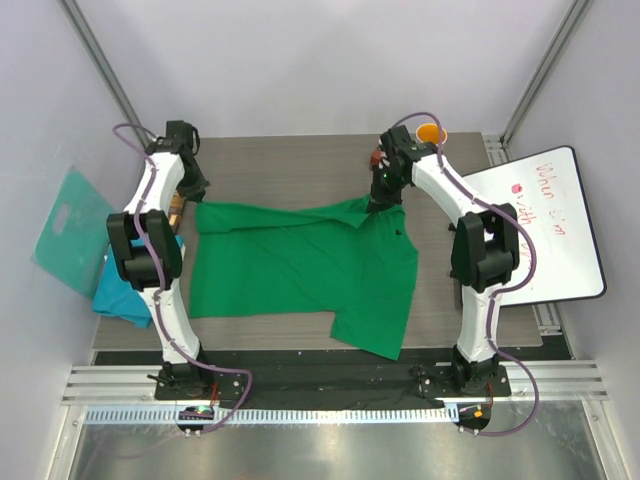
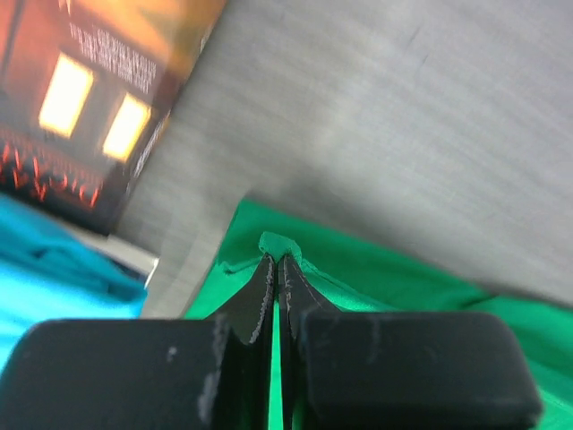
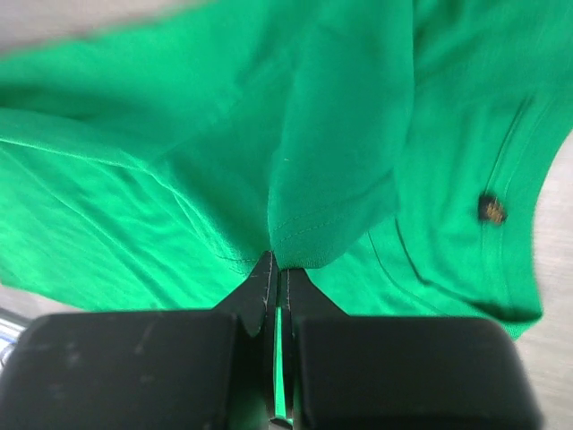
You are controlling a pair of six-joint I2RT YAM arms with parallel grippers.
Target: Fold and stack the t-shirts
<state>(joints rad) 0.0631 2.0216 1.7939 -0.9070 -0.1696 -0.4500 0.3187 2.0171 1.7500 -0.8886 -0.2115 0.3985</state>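
The bright green t-shirt [image 1: 300,265] lies spread across the middle of the table, with one sleeve hanging toward the near edge. My left gripper [image 1: 193,204] is shut on its far left corner; in the left wrist view a small fold of green cloth [image 2: 281,244] sticks out past the pinched fingertips [image 2: 265,285]. My right gripper [image 1: 384,200] is shut on a folded sleeve hem at the shirt's far right, and that hem [image 3: 333,224] hangs from the closed jaws. The teal-blue t-shirt [image 1: 118,297] lies crumpled at the table's left edge, partly hidden by the left arm.
A stiff teal board [image 1: 68,232] with a handle hole leans off the left side. A dark printed box [image 2: 81,98] sits by the left gripper. A whiteboard [image 1: 552,225] lies at the right. An orange mug [image 1: 432,133] stands at the far right corner.
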